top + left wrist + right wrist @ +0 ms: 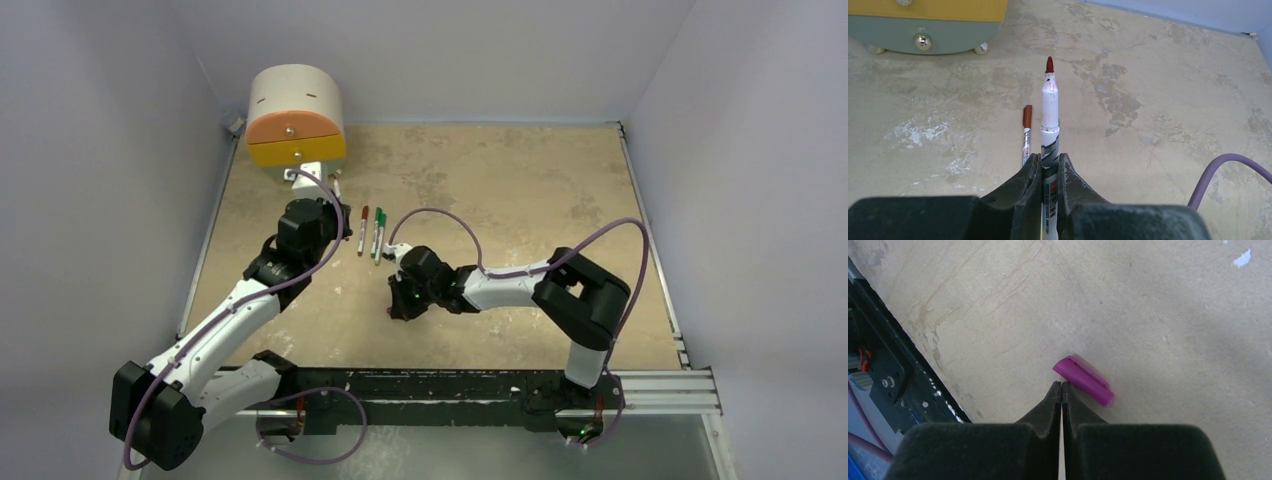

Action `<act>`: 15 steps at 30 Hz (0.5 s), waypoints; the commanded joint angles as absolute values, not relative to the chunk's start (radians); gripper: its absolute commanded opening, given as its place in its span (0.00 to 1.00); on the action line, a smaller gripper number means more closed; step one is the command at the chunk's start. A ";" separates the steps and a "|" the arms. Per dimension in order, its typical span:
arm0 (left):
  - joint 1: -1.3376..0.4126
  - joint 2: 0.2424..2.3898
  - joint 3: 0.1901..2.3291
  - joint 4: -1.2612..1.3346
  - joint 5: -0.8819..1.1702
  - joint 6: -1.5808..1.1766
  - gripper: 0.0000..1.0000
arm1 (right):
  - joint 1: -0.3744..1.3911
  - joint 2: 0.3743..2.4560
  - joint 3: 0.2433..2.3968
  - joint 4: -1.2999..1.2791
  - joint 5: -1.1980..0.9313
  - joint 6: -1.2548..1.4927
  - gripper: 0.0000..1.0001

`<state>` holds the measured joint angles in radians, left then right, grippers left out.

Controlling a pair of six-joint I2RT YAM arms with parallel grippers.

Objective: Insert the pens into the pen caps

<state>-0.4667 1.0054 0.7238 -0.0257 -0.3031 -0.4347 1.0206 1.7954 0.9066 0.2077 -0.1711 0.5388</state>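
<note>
The left gripper (1049,161) is clamped narrowly on a pen (1050,107), its two fingers (1028,181) pressing the white barrel from either side; the pen sticks straight out past the fingertips, its bare red tip (1049,65) uncapped and pointing toward the far edge of the table (520,190); from above, this arm reaches toward the far left corner, where a drawer box (296,115) with an orange and a yellow front stands. Just left of the held pen a second pen (1025,137) lies flat on the table, its dark red end toward the far edge; the overhead view shows it left of the table's middle, with two green-marked pens (378,236) just beside it on the side of the right edge, all three roughly parallel and running from near to far. The right gripper (1062,386) is closed on nothing, its fingertips pressed against each other; a magenta cap (1083,381) lies on its side on the table just past those tips, slightly to the right in the wrist view; whether it touches them I cannot tell. From above, the right gripper sits low over the table near its middle, closer to the near edge than the three lying pens; the cap's magenta end peeks out just left of its tips there. A purple cable (1228,170) curves over the table at the right of the left wrist view.
</note>
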 commanded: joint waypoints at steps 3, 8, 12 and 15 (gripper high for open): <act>-0.463 1.005 0.772 0.005 -0.313 -0.419 0.00 | 1.016 1.821 0.983 0.223 -0.178 0.502 0.00; -0.463 1.008 0.767 0.010 -0.312 -0.419 0.00 | 1.019 1.698 0.977 0.293 -0.150 0.441 0.00; -0.463 1.010 0.762 0.022 -0.308 -0.421 0.00 | 1.020 1.621 0.976 0.266 -0.126 0.408 0.01; -0.462 1.010 0.762 0.028 -0.309 -0.423 0.00 | 1.019 1.629 0.976 0.224 -0.115 0.366 0.36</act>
<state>-0.4667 1.0115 0.7238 -0.0242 -0.3027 -0.4305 1.0199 1.6516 0.9485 0.2359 -0.1516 0.4438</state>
